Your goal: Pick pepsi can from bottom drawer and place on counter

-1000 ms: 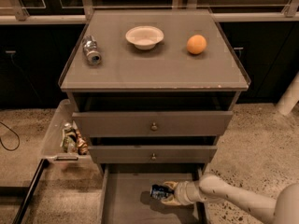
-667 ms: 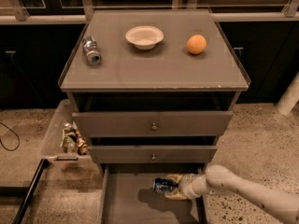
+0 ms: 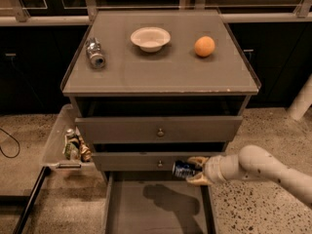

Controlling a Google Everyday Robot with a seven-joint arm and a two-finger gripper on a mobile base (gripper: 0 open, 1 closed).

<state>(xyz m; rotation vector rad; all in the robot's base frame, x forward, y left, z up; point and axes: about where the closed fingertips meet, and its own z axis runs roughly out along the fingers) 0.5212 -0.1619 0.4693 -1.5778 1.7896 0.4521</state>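
My hand [image 3: 192, 170] pinches the pepsi can [image 3: 182, 169] on its side, in the air above the open bottom drawer [image 3: 129, 211], level with the middle drawer [image 3: 131, 161] front. On the desk [image 3: 165, 74]: a silver can [image 3: 95, 53], a white bowl [image 3: 150, 38], an orange [image 3: 204, 46].

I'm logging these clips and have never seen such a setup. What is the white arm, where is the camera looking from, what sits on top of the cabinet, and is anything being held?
The single camera view looks down at a cabinet with three drawers, seen from its front. The white tube entering from the right is the robot arm. Its gripper, a two-finger clamp, is shut on the pepsi can and holds it above the floor of the open bottom drawer. On the counter are a silver can lying on its side, a white bowl and an orange. A side tray on the left holds small items too unclear to name.
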